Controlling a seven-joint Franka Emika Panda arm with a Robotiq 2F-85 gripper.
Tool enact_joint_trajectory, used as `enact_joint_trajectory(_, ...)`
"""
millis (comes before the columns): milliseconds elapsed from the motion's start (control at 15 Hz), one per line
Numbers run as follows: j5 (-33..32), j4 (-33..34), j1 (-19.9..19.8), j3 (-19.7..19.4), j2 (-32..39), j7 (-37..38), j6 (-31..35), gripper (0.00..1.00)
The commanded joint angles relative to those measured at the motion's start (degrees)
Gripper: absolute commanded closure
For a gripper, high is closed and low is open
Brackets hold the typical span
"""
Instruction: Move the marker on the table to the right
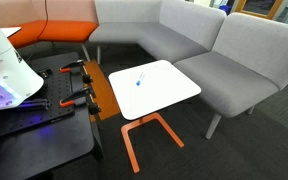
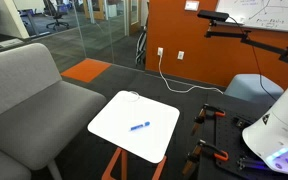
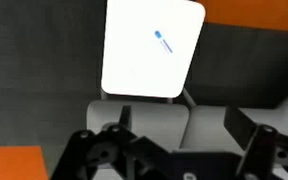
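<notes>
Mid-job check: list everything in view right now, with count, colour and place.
marker: 1, light blue, lying on the table top
table: 1, white top on orange frame, between sofa and workbench
sofa: 1, grey, behind the table
seat: 1, orange, beside the sofa
workbench: 1, black, beside the table
clamps: 2, orange-handled, on the workbench edge
whiteboard: 1, white, on the orange wall
robot body: 1, white, at the workbench
gripper: 1, black, fingers apart, nothing between

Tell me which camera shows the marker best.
In an exterior view the marker lies sharp and unobstructed on the white table. In an exterior view it looks smaller; the wrist view shows it blurred.
</notes>
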Motion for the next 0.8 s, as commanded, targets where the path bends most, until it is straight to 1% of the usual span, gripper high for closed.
enact_joint_trajectory(0,0.5,0.1,-1.1,0.9,0.2,-0.5,-0.1,0.0)
enact_joint_trajectory(400,0.5,0.1,-1.1,0.9,0.2,-0.5,-0.1,0.0)
enact_joint_trajectory(533,-0.3,-2.3,-0.8,2.2,0.0,-0.5,1.8,0.0)
enact_joint_trajectory(733,-1.5,-9.3,0.1,5.6,-1.3,0.1,5.9,0.0)
